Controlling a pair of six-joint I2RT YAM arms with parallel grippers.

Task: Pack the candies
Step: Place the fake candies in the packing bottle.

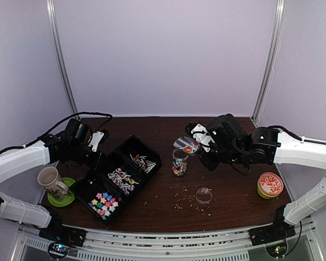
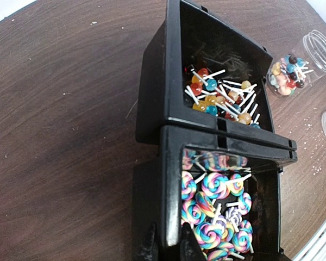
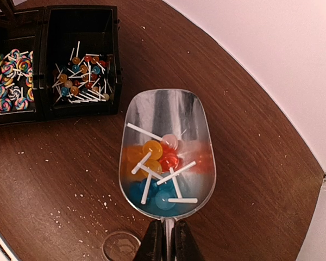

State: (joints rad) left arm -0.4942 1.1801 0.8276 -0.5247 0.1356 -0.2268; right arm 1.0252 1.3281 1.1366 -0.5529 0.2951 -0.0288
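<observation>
Right gripper: the right gripper (image 3: pixel 164 242) is pressed together on the thin handle of a clear scoop (image 3: pixel 165 152); one finger sits on each side of the handle
Load: candies (image 3: pixel 160 157) lie in the scoop's bowl; they are round orange, red, blue and pink lollipops on white sticks, pooled toward the handle end
Scoop's long axis: it runs straight out from the hand with the open lip leading, toward the robot's left; how far it is tipped I cannot tell
Jar: an upright clear jar (image 1: pixel 179 163), partly filled with candies, stands on the table (image 1: pixel 146 212); in the top view it sits just below the scoop's lip; the right wrist view does not show it
Deciding relation: the lip appears to hang over or just beside the jar's mouth; pouring would likely need the scoop tipped forward along its own axis, so the candies slide the bowl's whole length before dropping in; a lip off to one side would spill them
Nearer arm: the right arm; the left is well apart from the jar
Left gripper: the left gripper (image 2: pixel 168 244) is closed on a wall of the middle bin (image 2: pixel 171 185), one finger on each side; probably steadying it
Other candies: small ball lollipops fill the far bin (image 2: pixel 152 92); swirl lollipops fill the middle bin
Lid: a clear lid (image 1: pixel 204 194) lies flat, apart from the jar, nearer the robot
</observation>
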